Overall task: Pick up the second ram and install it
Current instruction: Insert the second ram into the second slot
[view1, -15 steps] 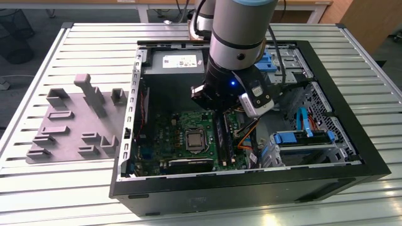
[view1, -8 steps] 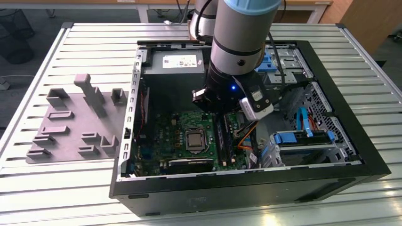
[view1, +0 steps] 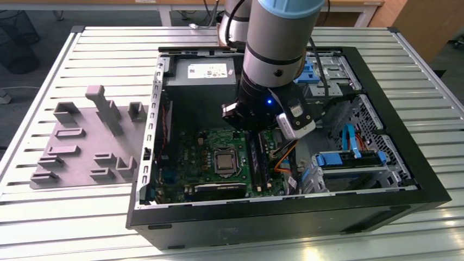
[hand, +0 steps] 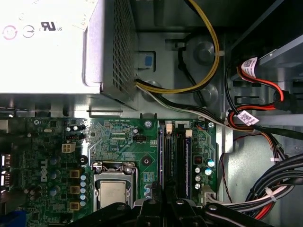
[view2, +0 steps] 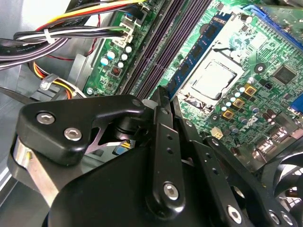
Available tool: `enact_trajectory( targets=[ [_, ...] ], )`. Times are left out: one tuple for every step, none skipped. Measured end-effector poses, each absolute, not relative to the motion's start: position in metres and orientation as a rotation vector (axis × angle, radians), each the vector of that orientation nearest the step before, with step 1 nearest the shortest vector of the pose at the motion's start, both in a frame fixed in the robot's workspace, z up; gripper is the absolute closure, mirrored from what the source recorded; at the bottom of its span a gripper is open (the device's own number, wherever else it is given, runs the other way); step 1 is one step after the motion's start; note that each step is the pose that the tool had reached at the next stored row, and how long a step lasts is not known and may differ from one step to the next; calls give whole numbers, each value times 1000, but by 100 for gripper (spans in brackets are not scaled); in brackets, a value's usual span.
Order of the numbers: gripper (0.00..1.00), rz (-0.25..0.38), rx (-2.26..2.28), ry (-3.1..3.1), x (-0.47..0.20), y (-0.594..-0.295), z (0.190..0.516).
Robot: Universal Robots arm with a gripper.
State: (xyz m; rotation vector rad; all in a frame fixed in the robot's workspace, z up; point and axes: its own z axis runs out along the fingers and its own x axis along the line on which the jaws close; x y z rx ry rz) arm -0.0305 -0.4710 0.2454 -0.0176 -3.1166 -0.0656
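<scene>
The second ram (view2: 196, 59), a thin blue-green stick, stands on edge in the motherboard slot nearest the CPU socket (view2: 210, 80), and it is seen end-on along that slot (hand: 163, 156) in the first wrist view. My gripper (view2: 161, 94) is down inside the open computer case (view1: 406, 179), with its black fingers (view2: 158, 137) drawn together at one end of the stick. Whether the tips press on the stick or hover just above it, I cannot tell. In the exterior view the gripper (view1: 255, 133) hangs under the wrist, over the slots.
Black empty slots (hand: 180, 156) run beside the stick. The power supply (view1: 206, 73) and cable bundles (hand: 208, 61) crowd the case's far side. A blue drive cage (view1: 348, 160) sits at the exterior view's right. The grey fixture plate (view1: 87, 144) lies outside the case.
</scene>
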Motion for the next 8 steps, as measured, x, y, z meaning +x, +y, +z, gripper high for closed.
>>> enact_trajectory(
  targets=[
    [86, -66, -18, -3117, -30, -471, 245],
    [86, -66, -18, -3117, -30, -471, 245],
    [86, -66, -18, -3117, -30, -471, 245],
    [86, -66, -18, -3117, -30, -471, 245],
    [86, -66, -18, -3117, -31, -471, 245],
    [86, -66, -18, -3117, -30, -472, 245],
    [86, -66, -18, -3117, -30, -473, 245],
    [86, -66, -20, -3117, -30, -474, 245]
  ],
)
